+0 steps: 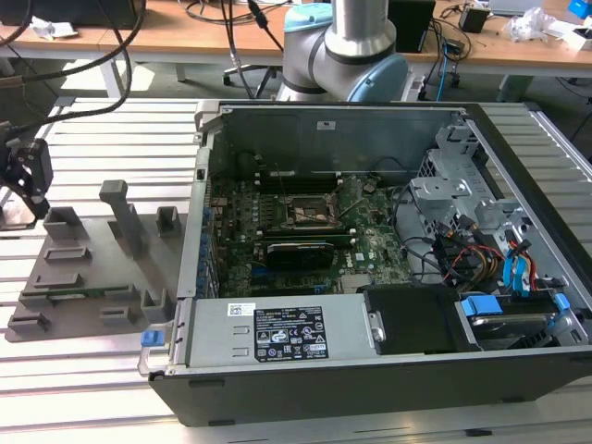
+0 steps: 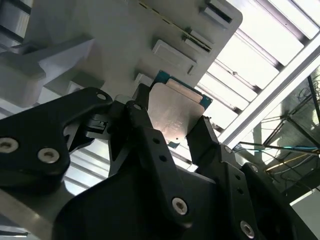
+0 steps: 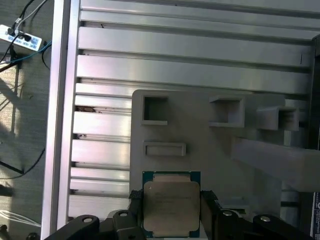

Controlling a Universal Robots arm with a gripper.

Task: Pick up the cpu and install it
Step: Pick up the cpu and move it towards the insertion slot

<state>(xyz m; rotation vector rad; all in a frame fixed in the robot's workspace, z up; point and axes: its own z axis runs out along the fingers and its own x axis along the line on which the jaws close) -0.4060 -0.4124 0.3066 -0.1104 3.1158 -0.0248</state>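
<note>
The gripper (image 3: 170, 202) is out over the grey fixture tray (image 3: 165, 130), and there's the cpu (image 3: 170, 207), silvery lid up, green edge showing, sitting right between the jaws; both black jaws press on opposite sides of the chip, so I call that clenched on the cpu. In the second wrist view it is the same story: the cpu (image 2: 177, 112) is pinched in the gripper (image 2: 175, 122) with the tray (image 2: 125, 30) behind it. The chip has cleared its pocket.

In the exterior view the gripper (image 1: 32, 199) hangs at nine o'clock, above the far corner of the fixture tray (image 1: 83, 268) on the slatted aluminium bench (image 1: 92, 388); the open computer case (image 1: 370, 370) lies close by, off at three o'clock from the tray. Inside it the CPU socket (image 1: 310, 211) sits near the middle of the motherboard (image 1: 370, 240), and looks empty.

So the grasp looks made; the carry across to the case and the seating in the socket are all left to do.
</note>
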